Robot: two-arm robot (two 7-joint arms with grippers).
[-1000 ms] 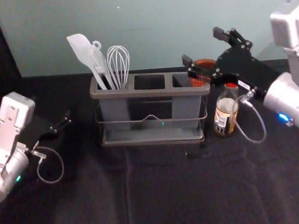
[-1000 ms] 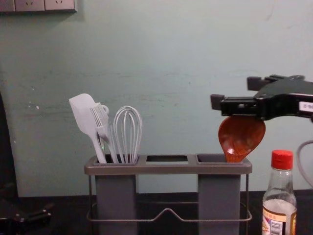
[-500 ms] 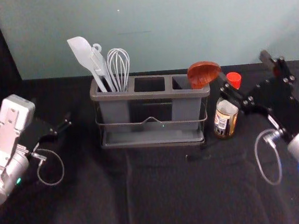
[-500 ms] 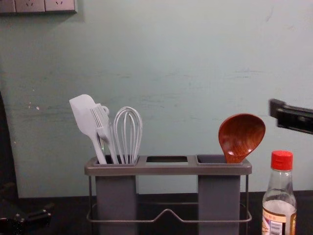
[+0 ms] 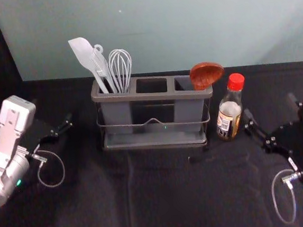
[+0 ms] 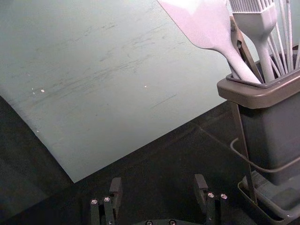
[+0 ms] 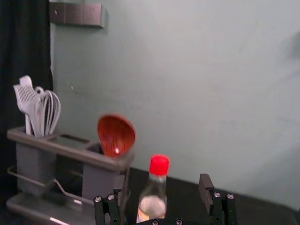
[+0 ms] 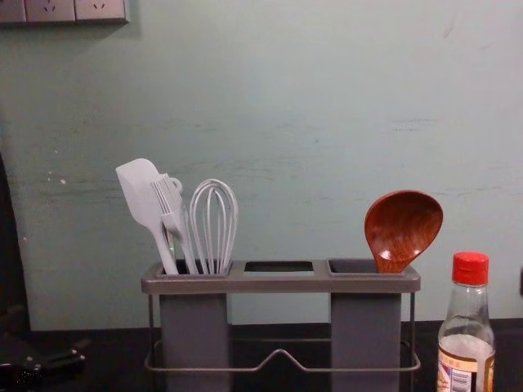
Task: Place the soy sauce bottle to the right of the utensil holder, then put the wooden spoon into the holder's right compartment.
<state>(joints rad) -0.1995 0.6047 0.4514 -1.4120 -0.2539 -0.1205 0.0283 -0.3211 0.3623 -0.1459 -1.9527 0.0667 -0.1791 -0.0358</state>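
1. Withdrawn nearer the robot since the earlier frame, head view: right gripper (image 5: 269, 107), right of soy sauce bottle (image 5: 229, 118), which stands upright just right of utensil holder (image 5: 150, 96).
2. Left wrist view: left gripper (image 6: 158, 183), idle, open, empty.
3. Right wrist view: right gripper spread, empty.
4. Chest view: wooden spoon (image 8: 403, 229), bowl up, in right compartment (image 8: 365, 327). Both placements appear done (retreat alone perhaps remaining).

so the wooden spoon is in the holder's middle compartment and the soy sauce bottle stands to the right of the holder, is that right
Not quite: the wooden spoon is in the right compartment of the holder, as the chest view shows. The soy sauce bottle does stand to the right of the holder.
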